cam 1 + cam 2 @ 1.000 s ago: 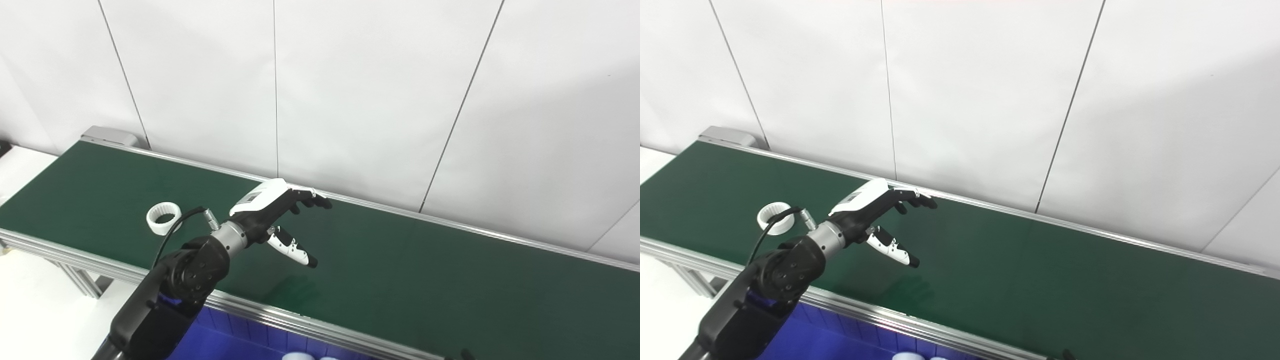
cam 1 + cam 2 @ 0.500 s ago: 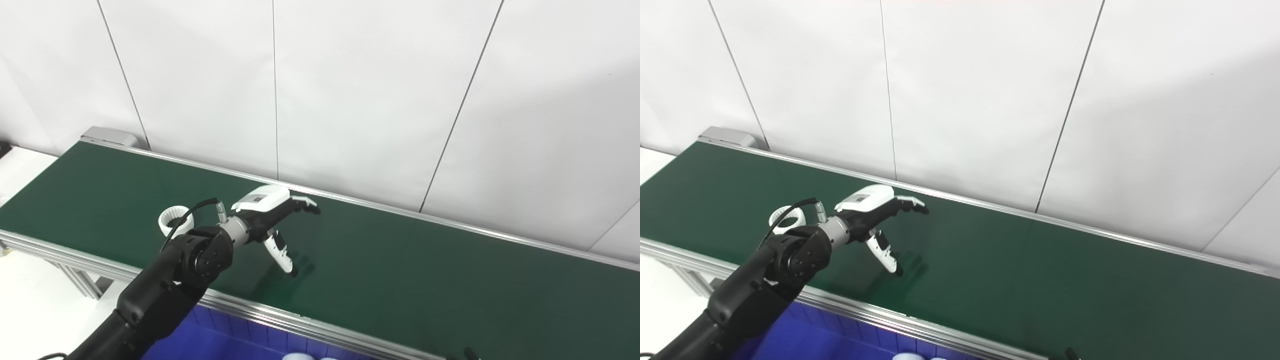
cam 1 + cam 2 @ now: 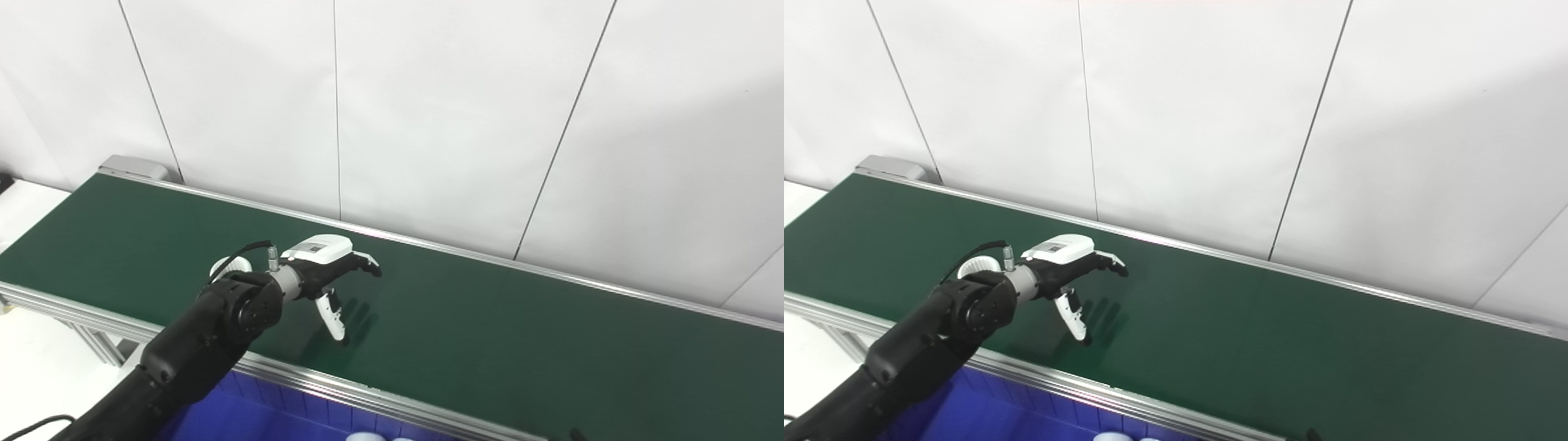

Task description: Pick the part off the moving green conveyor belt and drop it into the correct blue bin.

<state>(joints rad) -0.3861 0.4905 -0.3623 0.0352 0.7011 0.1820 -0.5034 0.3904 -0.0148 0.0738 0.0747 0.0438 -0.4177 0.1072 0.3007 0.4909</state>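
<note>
Ring (image 3: 231, 266) flat on belt (image 3: 490, 331), hole upward.

The left hand (image 3: 324, 269) has lowered toward the belt (image 3: 490, 324); the white ring (image 3: 229, 266) has ridden up behind its wrist.

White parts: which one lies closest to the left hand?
The white plastic ring on the green conveyor belt, behind the wrist of the left hand; the other white pieces lie below in the blue bin.
</note>
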